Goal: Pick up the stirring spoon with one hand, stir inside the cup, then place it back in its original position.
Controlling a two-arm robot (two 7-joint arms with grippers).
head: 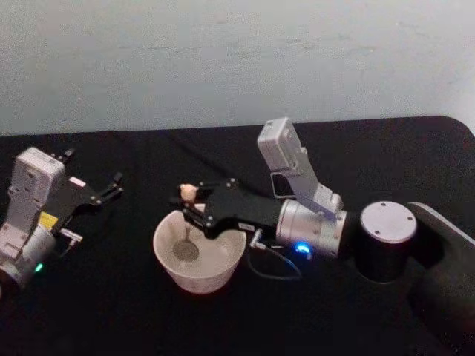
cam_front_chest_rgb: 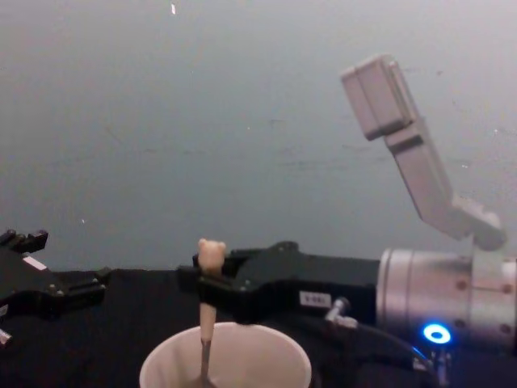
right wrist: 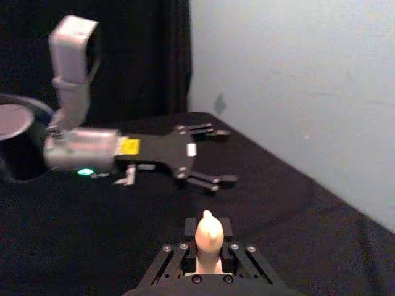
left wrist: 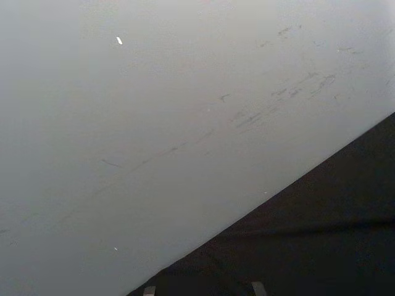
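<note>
The cream-white cup (head: 211, 271) stands on the black table in front of me; its rim (cam_front_chest_rgb: 266, 349) shows low in the chest view. The stirring spoon (head: 187, 222) stands upright in it, bear head (cam_front_chest_rgb: 212, 254) on top and steel bowl (head: 185, 251) down near the cup's bottom. My right gripper (head: 185, 202) reaches in from the right, shut on the beige handle just below the bear head (right wrist: 208, 234). My left gripper (head: 111, 185) rests open at the table's left, away from the cup. The original position is out of view.
The black table (head: 111, 311) runs back to a pale wall (head: 223, 59). My right arm's forearm and wrist camera (head: 286, 159) stretch across the right half of the table. A thin cable (head: 274, 267) hangs beside the cup.
</note>
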